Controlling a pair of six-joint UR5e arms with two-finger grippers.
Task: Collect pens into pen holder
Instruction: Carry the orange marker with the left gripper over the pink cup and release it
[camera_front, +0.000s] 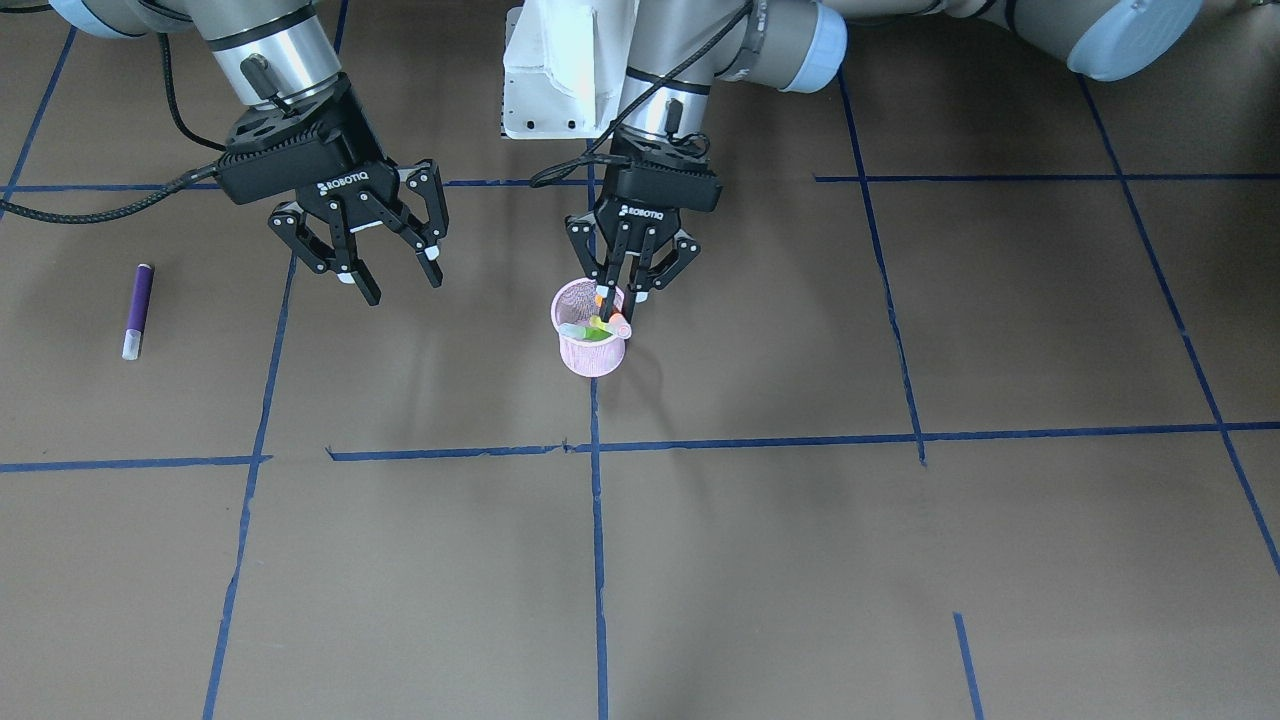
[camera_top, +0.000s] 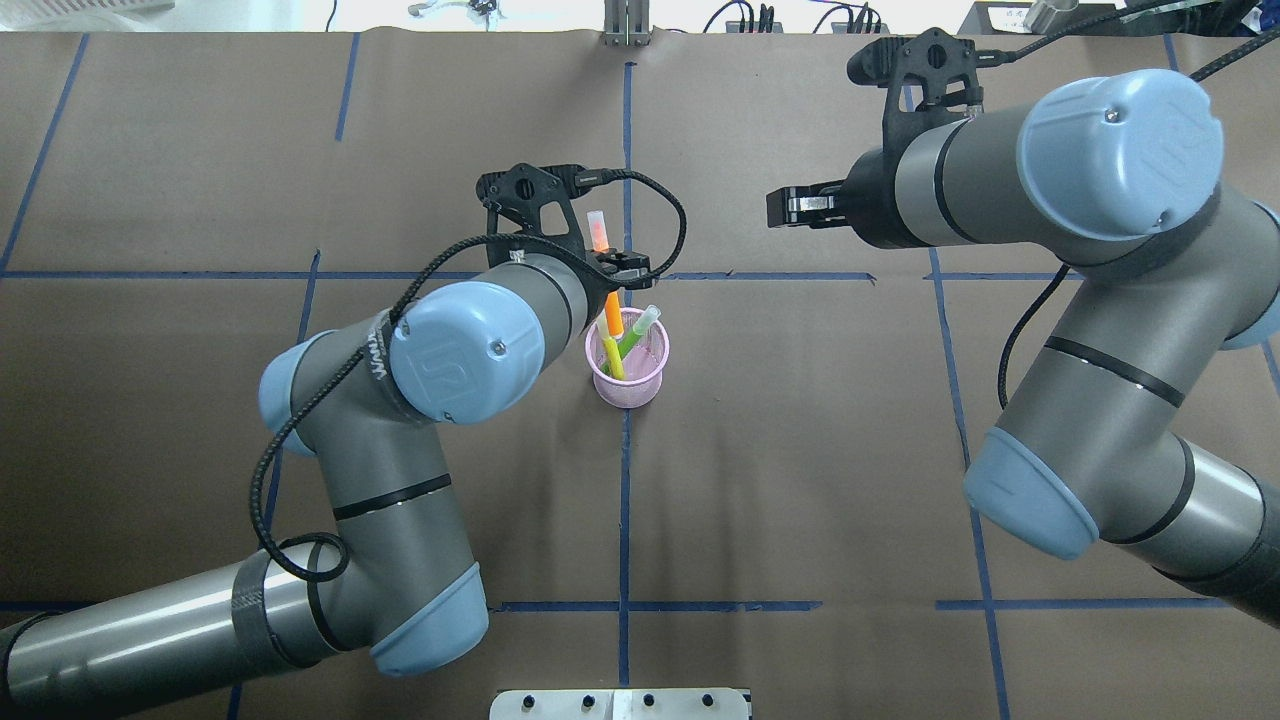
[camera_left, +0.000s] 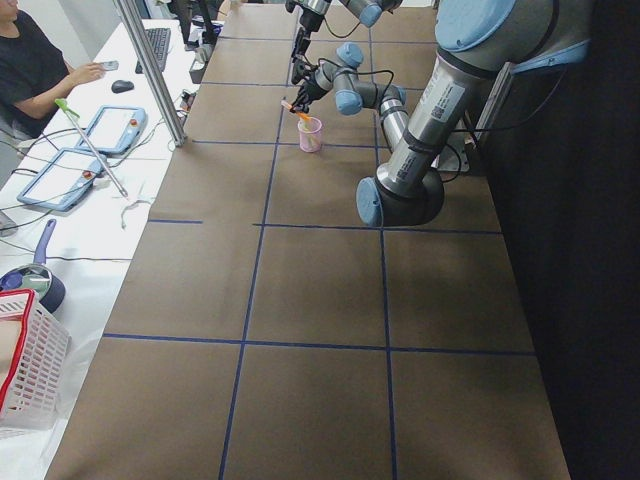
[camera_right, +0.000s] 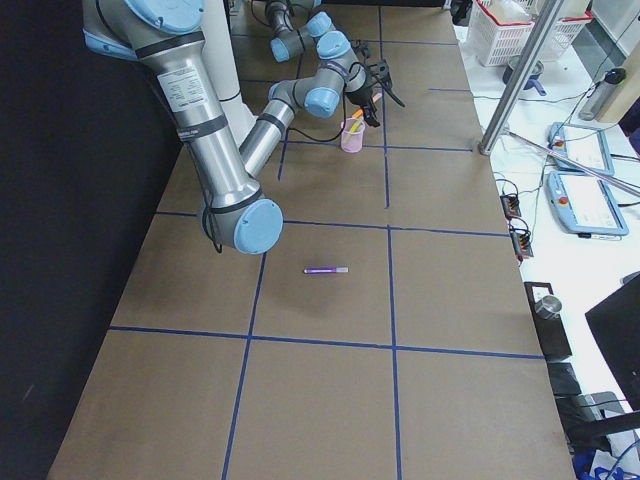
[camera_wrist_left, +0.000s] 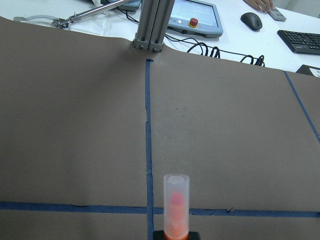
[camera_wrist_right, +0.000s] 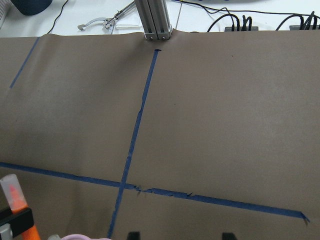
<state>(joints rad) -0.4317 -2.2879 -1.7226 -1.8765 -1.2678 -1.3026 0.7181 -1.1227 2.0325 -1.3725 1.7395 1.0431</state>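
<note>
The pink mesh pen holder (camera_front: 590, 355) stands near the table's middle and also shows in the overhead view (camera_top: 630, 385). A green pen (camera_top: 632, 338) leans inside it. My left gripper (camera_front: 612, 295) is shut on the orange pen (camera_top: 612, 312), which is tilted, its lower end inside the cup and its pale cap (camera_wrist_left: 176, 200) above the fingers. The purple pen (camera_front: 138, 310) lies flat on the table, apart from the cup, on my right side. My right gripper (camera_front: 400, 285) hangs open and empty above the table between the purple pen and the cup. The overhead view hides the purple pen.
Brown paper with blue tape lines (camera_front: 597, 560) covers the table. A metal post (camera_wrist_right: 155, 20) stands at the far edge. Beyond it are teach pendants (camera_wrist_left: 195, 17), cables and an operator (camera_left: 35, 70).
</note>
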